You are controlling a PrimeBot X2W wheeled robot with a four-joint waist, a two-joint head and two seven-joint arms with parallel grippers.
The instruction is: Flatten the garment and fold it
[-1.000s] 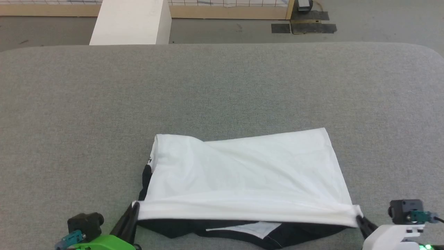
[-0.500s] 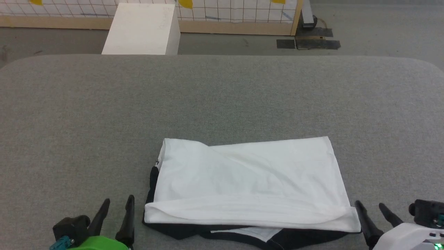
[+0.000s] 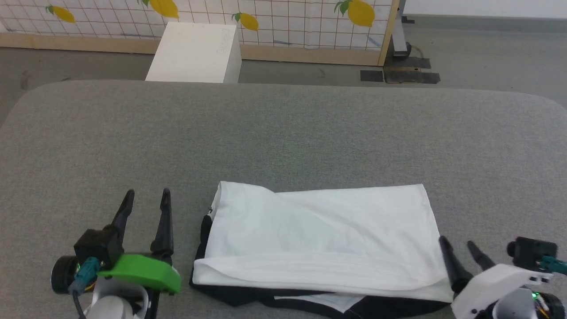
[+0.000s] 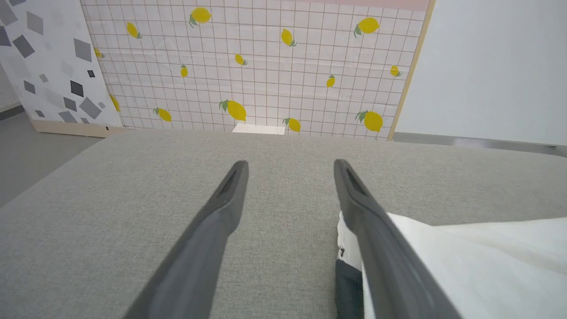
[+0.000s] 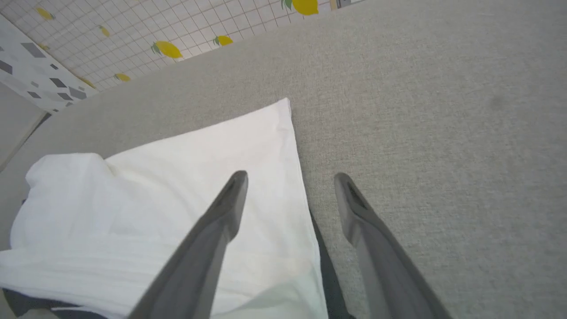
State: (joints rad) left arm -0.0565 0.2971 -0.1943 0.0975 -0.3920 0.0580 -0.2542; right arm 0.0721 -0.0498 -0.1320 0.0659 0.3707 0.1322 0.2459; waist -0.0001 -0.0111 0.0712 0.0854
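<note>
Two grippers: both stand with fingers spread wide and hold nothing, one off each near corner of the cloth.
Left gripper (image 3: 148,193): green-capped, it hovers over bare grey fabric just left of the shirt's left edge, with a strip of surface between them, and its fingers point to the far side.
Right gripper (image 3: 456,242): white-capped, it sits at the near right corner. In its wrist view one finger lies over white cloth and the other over grey fabric, so it straddles the right edge. I cannot tell whether it touches.
Garment: the soft white-bodied shirt with black sleeves and trim (image 3: 319,239) lies at the near middle of the surface, a little right of centre.
Fold: the white body is doubled into a wide rectangle and its near edge is a rounded roll. Black cloth pokes out beneath along the near edge and at the left, probably the sleeves tucked under.
Surface: the broad grey fabric-covered table (image 3: 283,133) lies bare far of the shirt.
Background: a white rectangular box (image 3: 195,53) stands on the floor past the far edge, before a lemon-printed grid panel (image 3: 288,22).
Judgement: with both grippers free at the corners, one fold looks done. The uneven far left corner and the showing black cloth suggest tidying or another fold is still needed.
</note>
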